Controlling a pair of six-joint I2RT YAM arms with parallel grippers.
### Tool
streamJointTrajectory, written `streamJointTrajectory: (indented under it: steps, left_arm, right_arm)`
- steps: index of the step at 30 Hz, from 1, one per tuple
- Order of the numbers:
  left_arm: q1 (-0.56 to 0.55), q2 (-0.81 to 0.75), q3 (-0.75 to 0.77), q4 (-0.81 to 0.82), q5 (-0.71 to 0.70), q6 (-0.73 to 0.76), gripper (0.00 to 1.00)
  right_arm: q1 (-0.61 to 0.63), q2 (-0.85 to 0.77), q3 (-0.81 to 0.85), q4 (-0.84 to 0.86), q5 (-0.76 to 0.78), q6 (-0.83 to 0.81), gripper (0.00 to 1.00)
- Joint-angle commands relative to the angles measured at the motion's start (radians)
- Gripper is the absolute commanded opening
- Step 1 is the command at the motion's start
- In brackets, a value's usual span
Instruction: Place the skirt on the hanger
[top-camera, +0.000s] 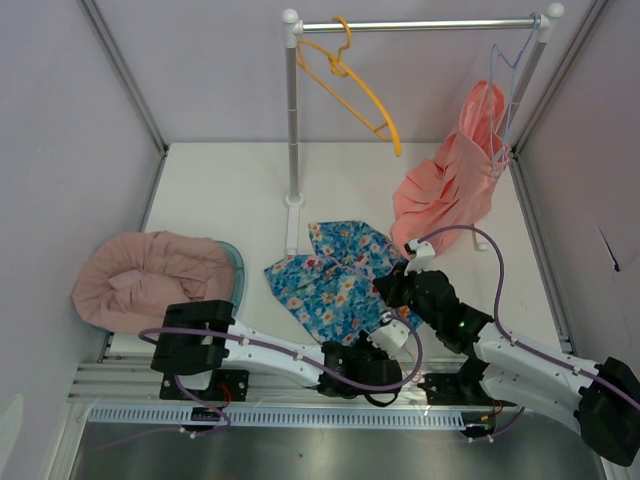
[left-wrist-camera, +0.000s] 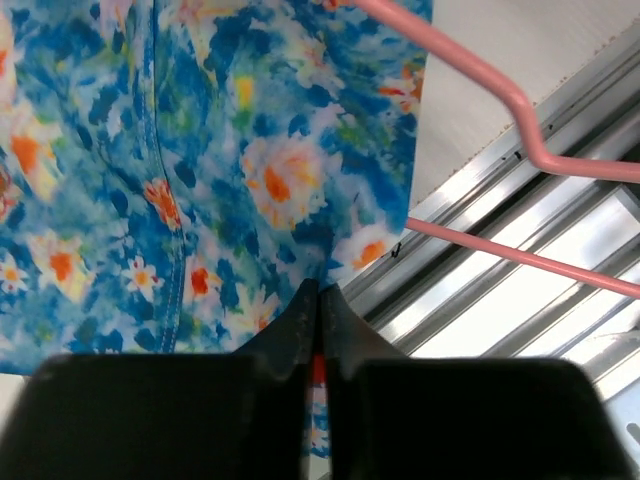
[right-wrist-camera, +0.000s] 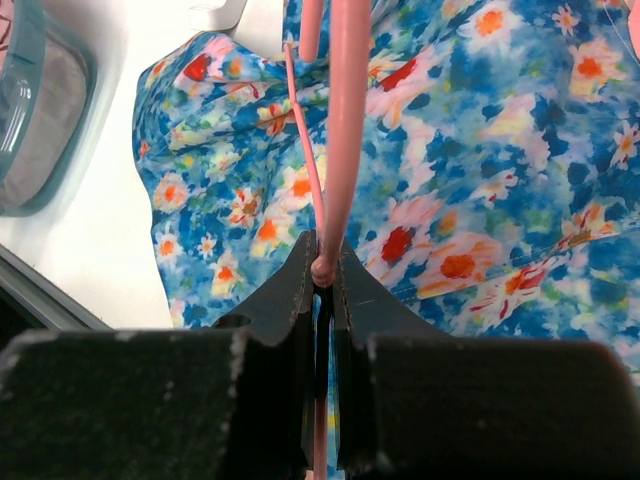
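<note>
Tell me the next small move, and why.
Probably lift the left hand slightly: it is shut on the floral skirt at its edge, and the right hand grips the pink hanger over the skirt; a raised edge could let the hanger in.

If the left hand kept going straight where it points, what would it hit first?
The skirt: the left hand is shut on its edge, and more fabric seems to lie straight ahead.

both arms stretch forward and low, wrists converging at the middle; left gripper (left-wrist-camera: 320, 300) has its fingers (left-wrist-camera: 292, 335) pressed together, right gripper (right-wrist-camera: 323, 268) clamped, thin gap.
</note>
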Motion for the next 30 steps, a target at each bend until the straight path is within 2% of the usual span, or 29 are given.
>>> streamJointTrajectory:
  steps: [1,13,20,26,30]
  left_arm:
    - [-0.025,-0.011,0.042,-0.003,-0.030,0.010,0.00]
    - [-0.141,-0.081,0.022,-0.011,0.063,-0.004,0.00]
    - [-0.143,-0.143,-0.004,-0.058,0.049,-0.048,0.00]
    - [-0.135,-0.195,0.003,-0.073,0.043,-0.008,0.00]
    - [-0.123,-0.213,0.017,-0.067,0.034,0.030,0.00]
  right_arm:
    - [-0.012,0.020,0.036,0.022,0.009,-0.022,0.00]
    - [-0.055,0.081,0.117,0.022,-0.008,-0.082,0.00]
    - [-0.055,0.078,0.156,-0.005,-0.019,-0.094,0.00]
    - [-0.039,0.038,0.202,-0.068,-0.014,-0.091,0.00]
    - [0.020,0.041,0.252,-0.128,0.023,-0.094,0.00]
